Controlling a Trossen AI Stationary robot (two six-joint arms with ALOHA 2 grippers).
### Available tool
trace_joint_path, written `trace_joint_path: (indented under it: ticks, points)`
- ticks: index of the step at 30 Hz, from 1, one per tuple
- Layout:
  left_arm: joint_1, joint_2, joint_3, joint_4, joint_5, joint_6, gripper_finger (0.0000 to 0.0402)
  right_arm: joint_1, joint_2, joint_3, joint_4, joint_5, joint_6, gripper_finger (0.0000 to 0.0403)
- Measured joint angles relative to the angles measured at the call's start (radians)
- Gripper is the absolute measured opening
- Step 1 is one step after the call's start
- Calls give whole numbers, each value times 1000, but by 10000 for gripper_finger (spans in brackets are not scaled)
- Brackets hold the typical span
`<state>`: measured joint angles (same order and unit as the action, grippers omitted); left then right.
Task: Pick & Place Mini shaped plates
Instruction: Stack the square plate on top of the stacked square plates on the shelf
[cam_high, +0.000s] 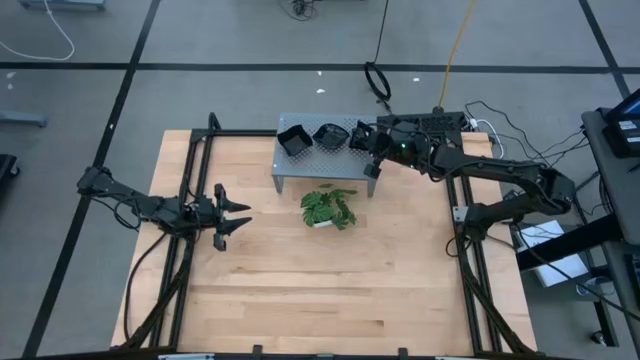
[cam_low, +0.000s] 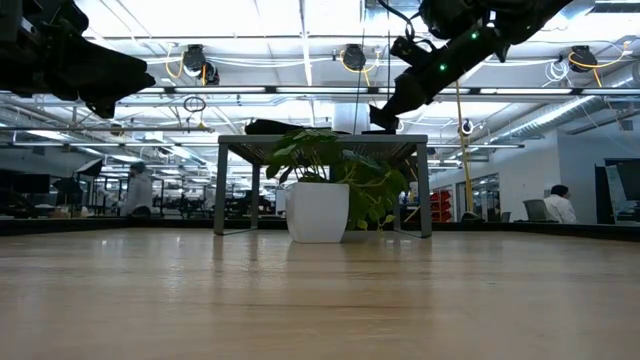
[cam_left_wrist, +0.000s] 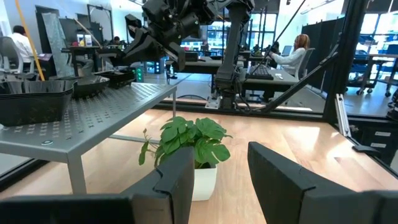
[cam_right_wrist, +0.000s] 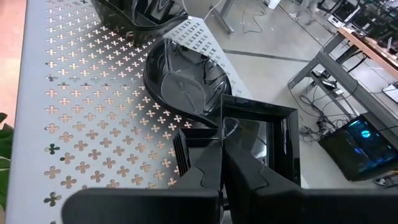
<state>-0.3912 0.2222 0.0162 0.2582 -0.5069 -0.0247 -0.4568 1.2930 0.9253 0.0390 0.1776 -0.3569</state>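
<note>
A grey perforated metal stand (cam_high: 320, 160) is seen at the far edge of the wooden worktop (cam_high: 320, 290), near its middle. Three stacks of glossy black mini shaped plates are carried on the stand's top: a square stack (cam_high: 294, 140) at its left end, a rounded, wavy-edged stack (cam_high: 327, 134) at its middle, and a square-rimmed stack (cam_right_wrist: 273, 134) at its right end, just beside the rounded one.

The right tool (cam_right_wrist: 221, 155) is held over the right end of the stand. Its fingers (cam_right_wrist: 249, 180) are pressed together, closed, and they are seen directly above the near rim of the square-rimmed stack. Whether that rim is pinched between them or only touched cannot be told from the pictures; no plate is seen lifted off its stack. The rounded stack lies just beyond the fingertips, and the stack at the left end lies well apart from them.

A green leafy plant in a white pot (cam_high: 329, 209) stands on the worktop just in front of the stand, near its middle.

The left tool (cam_high: 232, 216) is held above the worktop near its left edge, well apart from the stand and from all the plates. It is pointed toward the plant, its fingers (cam_left_wrist: 177, 180) are spread open, and nothing is held between them.
</note>
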Motion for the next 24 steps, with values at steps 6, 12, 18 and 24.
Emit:
trace_joint_path:
  ticks: [6, 12, 18, 24]
  points:
    - [0, 0, 0, 0, 0, 1, 152, -2, 0, 0, 0, 0, 16, 0]
    - [0, 0, 0, 0, -1, 1, 152, 0, 20, -2, 3, 0, 27, 0]
    - [0, 0, 0, 0, -1, 2, 152, 0, 32, -2, 33, 1, 10, 0]
    - [0, 0, 0, 0, -1, 4, 152, 0, 31, -1, 36, 0, 8, 5]
